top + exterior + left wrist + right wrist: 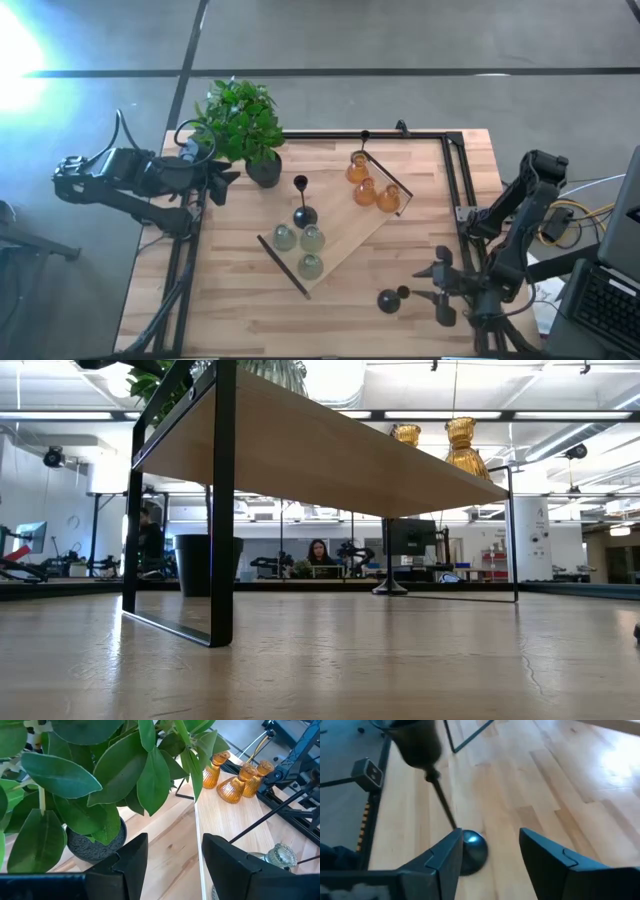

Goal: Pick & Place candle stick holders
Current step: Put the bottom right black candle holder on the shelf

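We see our left gripper with fingers parted, hovering by the plant in its dark pot. Beyond, three amber holders stand close together on the wood shelf; a pale glass holder sits nearer.

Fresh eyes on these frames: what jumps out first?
The leafy potted plant at the table's back left, beside the left hand. Then three amber holders clustered on the raised wooden shelf. Near the front right, a black holder stands upright on the table, just ahead of the open right hand.
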Controlling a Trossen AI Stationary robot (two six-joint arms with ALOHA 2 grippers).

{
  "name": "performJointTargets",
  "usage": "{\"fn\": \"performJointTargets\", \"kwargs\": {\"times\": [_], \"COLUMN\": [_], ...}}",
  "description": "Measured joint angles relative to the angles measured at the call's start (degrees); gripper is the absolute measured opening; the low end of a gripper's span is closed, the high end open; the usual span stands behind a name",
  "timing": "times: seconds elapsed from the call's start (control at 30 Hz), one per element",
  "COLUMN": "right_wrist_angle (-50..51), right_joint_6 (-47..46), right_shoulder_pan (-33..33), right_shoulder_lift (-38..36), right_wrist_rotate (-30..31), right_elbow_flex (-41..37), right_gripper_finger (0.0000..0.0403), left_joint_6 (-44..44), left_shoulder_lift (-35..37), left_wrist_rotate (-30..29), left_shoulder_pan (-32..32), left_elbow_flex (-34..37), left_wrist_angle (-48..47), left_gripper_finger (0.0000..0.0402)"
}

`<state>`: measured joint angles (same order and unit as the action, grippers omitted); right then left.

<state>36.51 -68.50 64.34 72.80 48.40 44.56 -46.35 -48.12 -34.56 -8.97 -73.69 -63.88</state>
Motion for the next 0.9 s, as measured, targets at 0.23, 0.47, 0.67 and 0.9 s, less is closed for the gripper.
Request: {"fn": "performJointTargets", "kwargs": {"times": [0.23, 0.47, 0.67, 0.9], "right_wrist_angle": [-10.8, -15.6, -18.2, -21.6], "right_joint_6": [9.0, 11.8, 12.2, 14.6], "right_shoulder_pan": [-4.2, -6.1, -6.9, -8.8], "right_shoulder_lift": [1.6, 3.5, 4.7, 6.0], "right_wrist_rotate": [-3.7, -5.5, -5.6, -6.7], "right_elbow_flex": [0.0, 0.0, 0.0, 0.0], "right_gripper_finger": [0.0188, 0.0166, 0.0149, 0.0127], "left_joint_6": [0.6, 1.6, 2.2, 2.9], "left_shoulder_lift": [0.0, 0.0, 0.0, 0.1], "left_wrist_rotate": [-0.6, -0.7, -0.7, -0.7], "left_shoulder_pan": [0.0, 0.0, 0.0, 0.0], "left_elbow_flex": [0.0, 0.0, 0.0, 0.0], "left_wrist_angle": [0.0, 0.0, 0.0, -0.1], "left_gripper_finger": [0.0193, 0.0193, 0.0193, 0.0193]}}
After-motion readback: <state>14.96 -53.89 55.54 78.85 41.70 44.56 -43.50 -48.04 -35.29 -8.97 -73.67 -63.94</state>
